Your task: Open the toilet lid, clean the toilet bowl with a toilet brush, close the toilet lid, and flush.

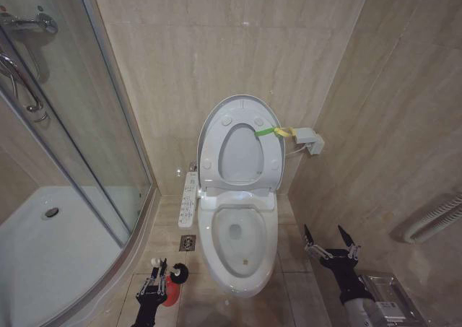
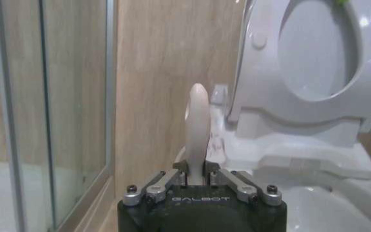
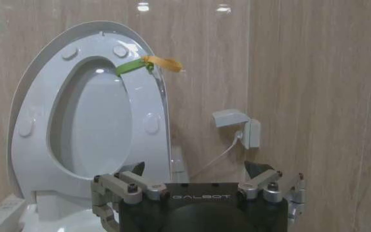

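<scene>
Head view: left gripper (image 1: pixel 154 284), at seven o'clock, clamps the toilet brush (image 2: pixel 196 126) handle above its red cup holder (image 1: pixel 172 291), ready to scrub; right gripper (image 1: pixel 331 242) waits spread at five. Beyond, toilet bowl (image 1: pixel 216 266) lies exposed, toilet lid (image 1: pixel 212 121) upright at twelve.

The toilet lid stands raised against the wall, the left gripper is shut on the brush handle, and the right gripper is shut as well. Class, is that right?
Not quite. The right gripper is open: the head view shows its fingers spread wide beside the toilet bowl. The rest holds: the toilet lid is raised, and the left gripper is shut on the toilet brush.
</scene>
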{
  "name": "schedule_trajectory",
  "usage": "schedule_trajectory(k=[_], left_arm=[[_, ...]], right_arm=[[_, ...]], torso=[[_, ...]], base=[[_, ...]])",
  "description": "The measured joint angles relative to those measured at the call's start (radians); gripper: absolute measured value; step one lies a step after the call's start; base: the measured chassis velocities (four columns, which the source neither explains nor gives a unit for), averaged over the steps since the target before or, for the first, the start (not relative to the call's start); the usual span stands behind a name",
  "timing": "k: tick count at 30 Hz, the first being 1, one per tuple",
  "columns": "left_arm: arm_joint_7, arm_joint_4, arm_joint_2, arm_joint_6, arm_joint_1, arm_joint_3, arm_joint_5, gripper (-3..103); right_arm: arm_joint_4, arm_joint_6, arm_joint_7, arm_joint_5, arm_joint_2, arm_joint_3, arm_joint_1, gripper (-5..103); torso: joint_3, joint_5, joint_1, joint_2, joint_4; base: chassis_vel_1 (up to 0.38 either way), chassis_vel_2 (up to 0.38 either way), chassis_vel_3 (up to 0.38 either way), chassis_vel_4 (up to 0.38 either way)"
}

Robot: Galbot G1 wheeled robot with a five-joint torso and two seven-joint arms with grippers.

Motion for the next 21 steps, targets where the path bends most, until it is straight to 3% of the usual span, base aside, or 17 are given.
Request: schedule_trajectory(k=[14,21], left_arm=[[-0.023,-0.331,-0.001,0.077,0.167,0.04,0.007,16],[-0.025,-0.408,0.011,0.135,0.141,0.051,0.007,16]], right_arm=[[0.0,0.0,0.0,0.0,0.0,0.0,0.0,100],[0.0,0.0,0.0,0.0,0.0,0.0,0.0,100]], torso=[[0.0,0.0,0.0,0.0,0.0001],[0.0,0.0,0.0,0.0,0.0]], base=[[0.0,0.0,0.0,0.0],[0.0,0.0,0.0,0.0]])
